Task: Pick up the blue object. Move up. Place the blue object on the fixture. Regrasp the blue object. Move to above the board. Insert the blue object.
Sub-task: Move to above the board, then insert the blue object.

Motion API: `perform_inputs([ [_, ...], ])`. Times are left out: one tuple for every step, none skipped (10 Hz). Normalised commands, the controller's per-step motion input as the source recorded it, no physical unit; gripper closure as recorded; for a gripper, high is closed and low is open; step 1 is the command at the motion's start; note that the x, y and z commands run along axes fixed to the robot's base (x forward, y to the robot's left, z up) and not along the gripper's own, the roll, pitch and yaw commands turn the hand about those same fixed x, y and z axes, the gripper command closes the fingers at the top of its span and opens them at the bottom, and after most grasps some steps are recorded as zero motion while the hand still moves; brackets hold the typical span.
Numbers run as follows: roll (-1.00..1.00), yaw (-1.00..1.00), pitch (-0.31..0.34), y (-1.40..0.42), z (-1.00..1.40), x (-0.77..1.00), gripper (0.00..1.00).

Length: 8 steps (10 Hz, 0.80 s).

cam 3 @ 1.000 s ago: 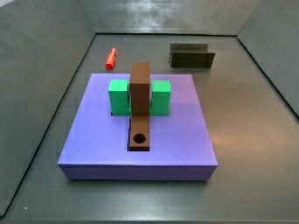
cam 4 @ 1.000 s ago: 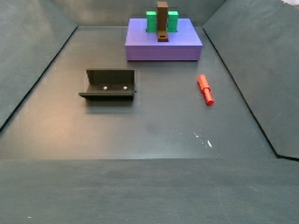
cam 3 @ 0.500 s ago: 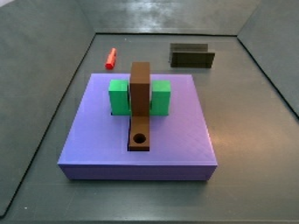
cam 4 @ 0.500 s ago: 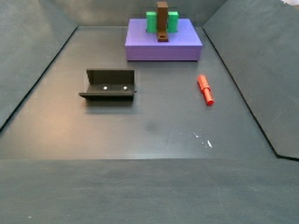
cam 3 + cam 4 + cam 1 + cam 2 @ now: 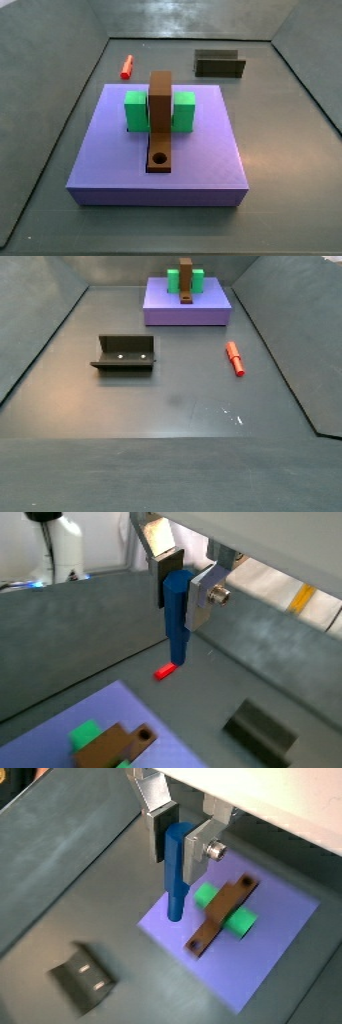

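In both wrist views my gripper [image 5: 179, 574] [image 5: 178, 836] is shut on the blue object [image 5: 177, 612] [image 5: 174, 868], a thin blue peg that hangs straight down from the fingers, high above the floor. In a wrist view its lower tip hangs over the left corner of the lavender board [image 5: 274, 953]. The board [image 5: 160, 150] [image 5: 187, 308] bears a green block [image 5: 178, 110] and a brown bar [image 5: 160, 120] with a round hole [image 5: 160, 158]. The dark fixture [image 5: 221, 65] [image 5: 124, 354] [image 5: 83, 976] [image 5: 265, 732] stands on the floor apart from the board. Neither side view shows the gripper or the peg.
A red peg [image 5: 127, 67] [image 5: 235, 358] [image 5: 164, 670] lies on the grey floor beside the board. Sloping grey walls [image 5: 40, 346] enclose the floor on all sides.
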Motion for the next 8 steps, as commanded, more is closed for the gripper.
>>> perform_inputs([
  [-1.0, -0.03, 0.059, -0.08, 0.03, -0.1, 1.0],
  [-0.83, -0.01, 0.025, -0.01, 0.0, -0.08, 1.0],
  [-0.69, -0.01, 0.009, 0.0, 0.0, -0.06, 1.0],
  [-0.42, -0.01, -0.007, 0.0, 0.0, -0.05, 1.0],
  [-0.32, -0.01, -0.012, 0.01, 0.0, -0.04, 1.0],
  [-0.1, -0.01, -0.176, 0.13, -0.58, 0.13, 1.0],
  [-0.06, 0.0, -0.183, 0.23, -0.8, 0.13, 1.0],
  [0.0, 0.0, -0.146, 0.29, -0.87, 0.1, 1.0],
])
